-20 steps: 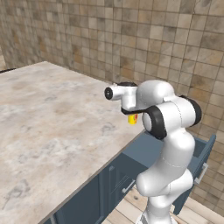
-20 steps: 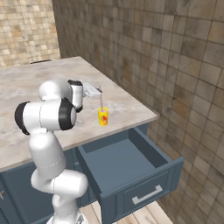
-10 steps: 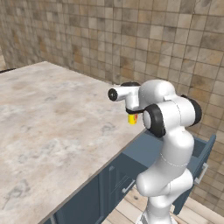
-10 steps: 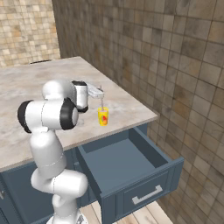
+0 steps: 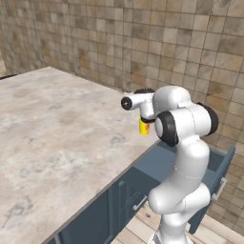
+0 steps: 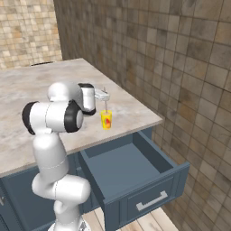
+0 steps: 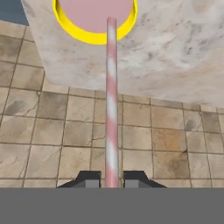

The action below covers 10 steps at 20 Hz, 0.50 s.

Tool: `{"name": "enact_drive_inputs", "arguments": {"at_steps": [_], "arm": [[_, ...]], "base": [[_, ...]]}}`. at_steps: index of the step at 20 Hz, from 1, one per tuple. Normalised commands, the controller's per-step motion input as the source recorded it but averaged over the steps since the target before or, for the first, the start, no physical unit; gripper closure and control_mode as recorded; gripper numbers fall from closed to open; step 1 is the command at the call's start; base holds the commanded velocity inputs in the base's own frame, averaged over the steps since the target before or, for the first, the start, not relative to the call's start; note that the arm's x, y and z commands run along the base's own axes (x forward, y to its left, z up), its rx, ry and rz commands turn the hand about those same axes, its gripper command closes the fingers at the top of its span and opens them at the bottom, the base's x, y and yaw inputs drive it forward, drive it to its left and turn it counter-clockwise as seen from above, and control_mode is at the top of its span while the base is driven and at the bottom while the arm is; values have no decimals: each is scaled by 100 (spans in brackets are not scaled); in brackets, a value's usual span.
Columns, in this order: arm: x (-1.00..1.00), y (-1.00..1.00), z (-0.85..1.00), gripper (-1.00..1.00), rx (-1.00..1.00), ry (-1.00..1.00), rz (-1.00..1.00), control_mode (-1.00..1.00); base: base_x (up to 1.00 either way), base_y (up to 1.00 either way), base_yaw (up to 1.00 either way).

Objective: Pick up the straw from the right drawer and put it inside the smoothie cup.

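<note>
My gripper (image 7: 112,178) is shut on the straw (image 7: 111,100), a thin pink-and-white striped stick that runs up from between the fingertips. Its far end lies over the pink filling of the smoothie cup (image 7: 94,36), whose yellow rim shows at the top of the hand view. From the right base view the small yellow cup (image 6: 106,120) with its red mark stands near the counter's edge, and the straw (image 6: 105,104) hangs upright just above it, held by the gripper (image 6: 104,95). Below, the right drawer (image 6: 131,173) stands pulled open. In the left base view the cup (image 5: 143,127) peeks out behind the arm.
The marble counter (image 5: 57,128) stretches wide to the left of the cup. A tiled wall (image 6: 180,67) rises behind and to the right. The open drawer's front with its silver handle (image 6: 151,200) juts out into the floor space beside my base.
The hand with the straw has shifted slightly toward the cup, bringing the straw over its opening. The cup and drawer have not moved.
</note>
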Motion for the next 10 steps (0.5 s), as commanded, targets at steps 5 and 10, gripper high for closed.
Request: {"name": "enact_drive_inputs", "arguments": {"at_steps": [5,10], "arm": [[8,0,-25,100,0,0,7,-100],[-4,-2,-11,100,0,0,6,-100]], "base": [[0,0,0],[0,0,0]]}}
